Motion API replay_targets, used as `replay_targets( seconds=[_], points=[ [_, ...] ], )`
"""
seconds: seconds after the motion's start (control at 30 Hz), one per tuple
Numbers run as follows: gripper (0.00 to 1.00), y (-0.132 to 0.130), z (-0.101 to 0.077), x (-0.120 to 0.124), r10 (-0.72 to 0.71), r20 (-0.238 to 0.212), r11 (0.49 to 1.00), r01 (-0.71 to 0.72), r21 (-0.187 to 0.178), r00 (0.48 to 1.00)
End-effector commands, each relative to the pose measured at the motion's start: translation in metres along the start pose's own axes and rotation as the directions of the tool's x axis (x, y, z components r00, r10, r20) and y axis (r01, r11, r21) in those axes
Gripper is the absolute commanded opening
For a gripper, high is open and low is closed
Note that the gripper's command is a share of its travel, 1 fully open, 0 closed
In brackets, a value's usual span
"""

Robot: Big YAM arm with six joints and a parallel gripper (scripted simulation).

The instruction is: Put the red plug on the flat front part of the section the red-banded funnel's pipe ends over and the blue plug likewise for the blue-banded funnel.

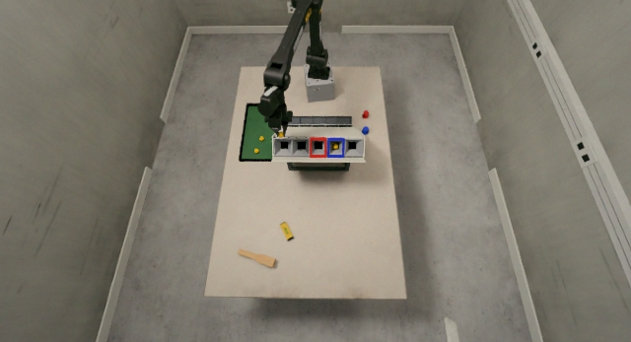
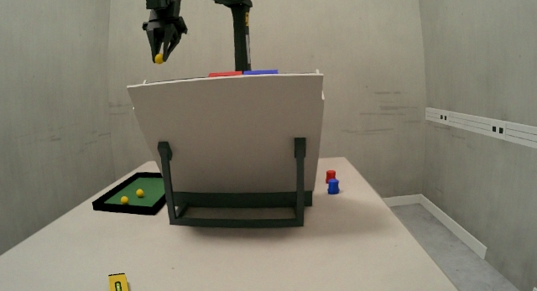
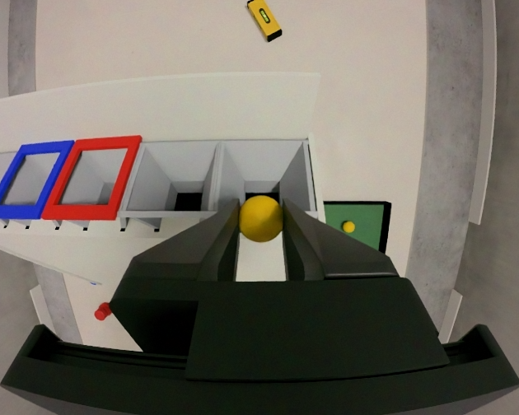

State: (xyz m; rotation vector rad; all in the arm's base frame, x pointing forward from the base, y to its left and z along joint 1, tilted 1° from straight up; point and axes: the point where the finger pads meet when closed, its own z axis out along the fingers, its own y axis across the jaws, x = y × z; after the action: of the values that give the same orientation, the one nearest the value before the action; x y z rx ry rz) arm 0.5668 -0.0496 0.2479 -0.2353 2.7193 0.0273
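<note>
My gripper [image 3: 260, 207] is shut on a yellow marble [image 3: 260, 217] and holds it above the end funnel [image 3: 262, 179] of the funnel row, the one nearest the green tray. It shows high above the white cover's left end in the exterior view [image 2: 159, 58]. The red-banded funnel [image 1: 317, 147] and the blue-banded funnel [image 1: 335, 147] stand side by side mid-row; a yellow marble [image 1: 335, 146] sits in the blue one. The red plug [image 1: 365, 114] and blue plug [image 1: 365, 130] stand on the table right of the stand.
The green tray [image 1: 256, 133] [image 2: 132, 196] left of the stand holds two yellow marbles. A white cover [image 2: 228, 132] on a dark frame hides the pipes. A yellow level [image 1: 286, 231] and a wooden spatula [image 1: 256, 257] lie near the table's front.
</note>
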Motion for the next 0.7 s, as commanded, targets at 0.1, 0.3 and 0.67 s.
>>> replay_targets(
  seconds=[0.1,0.3,0.67],
  points=[
    [0.0,-0.0007,-0.0067,-0.0248,-0.003,0.022,1.0,0.003,0.005,1.0],
    [0.0,-0.0006,-0.0067,-0.0249,-0.003,0.019,1.0,0.003,0.004,1.0],
    [0.0,-0.0004,-0.0068,-0.0249,-0.002,0.013,1.0,0.002,0.003,1.0]
  ],
)
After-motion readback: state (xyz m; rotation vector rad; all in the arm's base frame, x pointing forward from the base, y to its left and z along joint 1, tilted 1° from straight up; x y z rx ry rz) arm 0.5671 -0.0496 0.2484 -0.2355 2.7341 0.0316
